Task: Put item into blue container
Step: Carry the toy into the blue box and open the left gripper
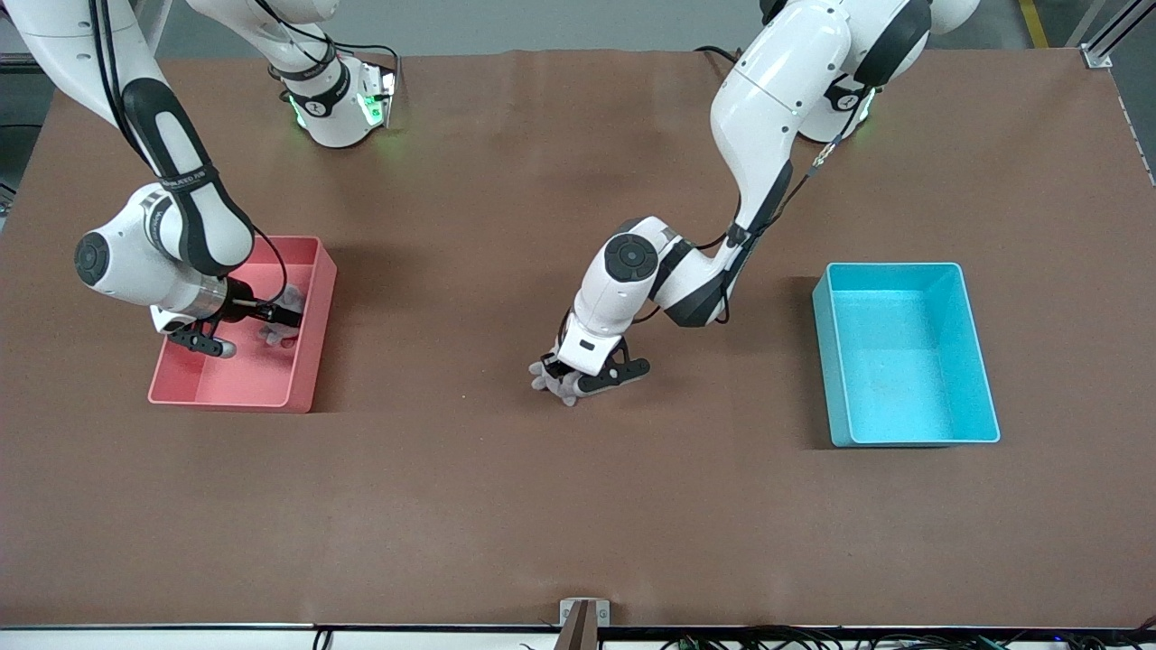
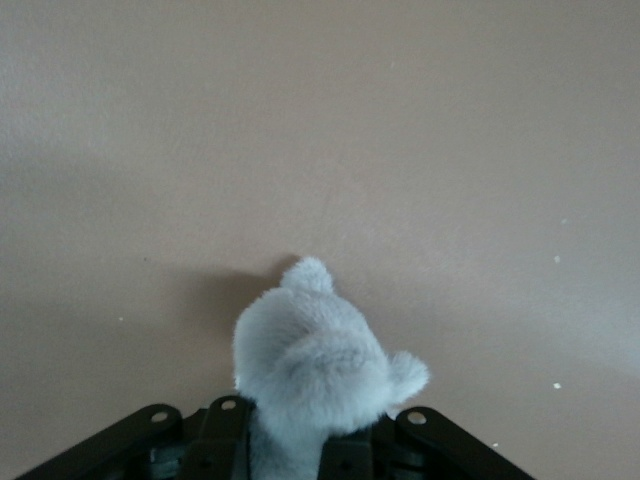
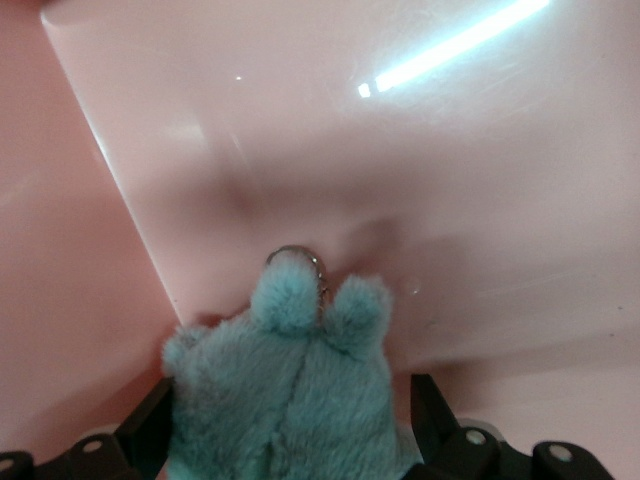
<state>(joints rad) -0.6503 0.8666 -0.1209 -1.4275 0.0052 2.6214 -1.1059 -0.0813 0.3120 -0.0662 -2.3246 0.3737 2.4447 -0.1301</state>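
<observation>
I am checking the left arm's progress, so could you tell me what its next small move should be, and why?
Probably carry across toward the blue container: the left gripper is shut on a grey plush toy over bare table, short of that empty bin. The right gripper is open around another plush in the pink bin.

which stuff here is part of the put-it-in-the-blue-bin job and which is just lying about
Part of the job:
- blue container, nothing visible inside
- left gripper, over the middle of the table, shut on a grey plush toy

Not part of it:
- pink bin
- right gripper, inside the pink bin, open around a teal plush toy
</observation>
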